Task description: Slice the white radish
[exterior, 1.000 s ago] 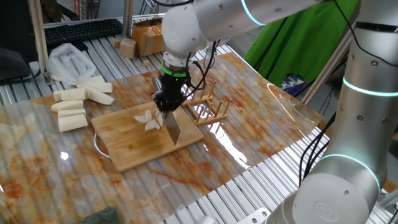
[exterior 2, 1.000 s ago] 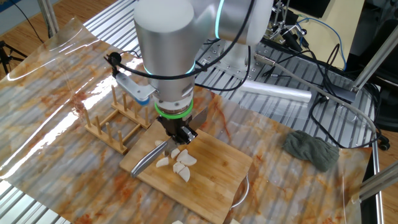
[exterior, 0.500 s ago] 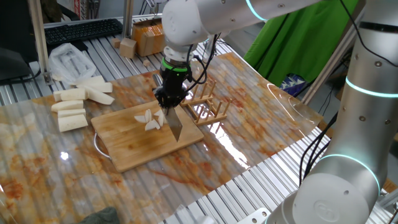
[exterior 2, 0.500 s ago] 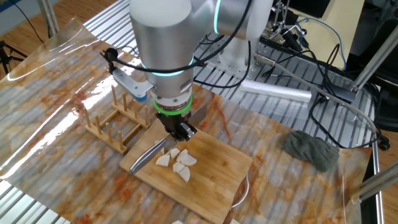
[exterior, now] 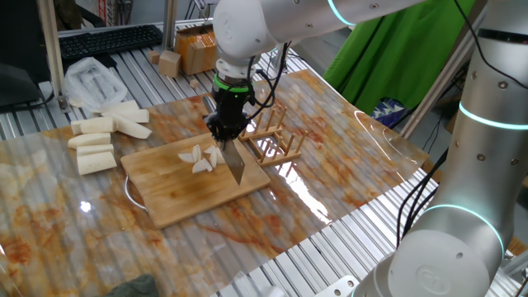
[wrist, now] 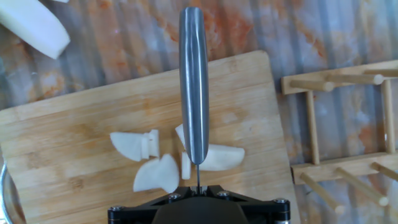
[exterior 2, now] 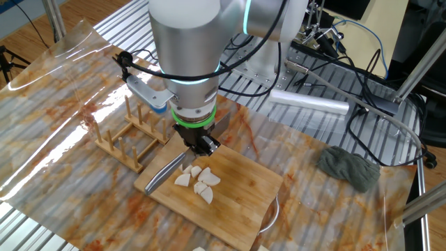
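While gripping knife: end effector downward

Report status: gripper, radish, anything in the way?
Gripper shut on knife, blade over the board. White radish lies in slices on cutting board. Wooden rack close beside; nothing blocking.

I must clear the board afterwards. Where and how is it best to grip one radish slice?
Probably take a radish slice across its thin curved edges from straight above: it lies flat on the board, so the sides give little hold. The pincer now holds the knife.
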`<state>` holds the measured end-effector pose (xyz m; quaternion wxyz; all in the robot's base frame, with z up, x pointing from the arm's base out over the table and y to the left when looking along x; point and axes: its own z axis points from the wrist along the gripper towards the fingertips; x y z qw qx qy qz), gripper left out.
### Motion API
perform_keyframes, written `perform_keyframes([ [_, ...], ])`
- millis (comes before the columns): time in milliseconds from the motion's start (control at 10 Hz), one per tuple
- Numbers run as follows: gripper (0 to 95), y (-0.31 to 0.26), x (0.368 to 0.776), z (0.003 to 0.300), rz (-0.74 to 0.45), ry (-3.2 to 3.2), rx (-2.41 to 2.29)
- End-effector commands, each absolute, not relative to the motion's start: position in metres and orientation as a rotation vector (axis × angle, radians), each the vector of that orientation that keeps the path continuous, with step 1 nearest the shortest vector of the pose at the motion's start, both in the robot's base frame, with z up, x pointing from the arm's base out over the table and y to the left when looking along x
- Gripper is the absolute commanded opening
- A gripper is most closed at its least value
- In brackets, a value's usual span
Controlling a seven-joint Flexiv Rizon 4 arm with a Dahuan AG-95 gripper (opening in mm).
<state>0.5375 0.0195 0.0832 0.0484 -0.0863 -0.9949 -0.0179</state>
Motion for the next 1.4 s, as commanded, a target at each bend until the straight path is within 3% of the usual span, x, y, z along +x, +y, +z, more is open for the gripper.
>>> perform_keyframes([
  [100, 0.0, 0.018, 0.538, 0.084, -0.050, -3.033, -0.260],
  [900, 0.0, 0.014, 0.539, 0.078, -0.059, -3.035, -0.249],
  [1400, 0.0, 0.019, 0.546, 0.045, -0.066, -3.047, -0.252],
])
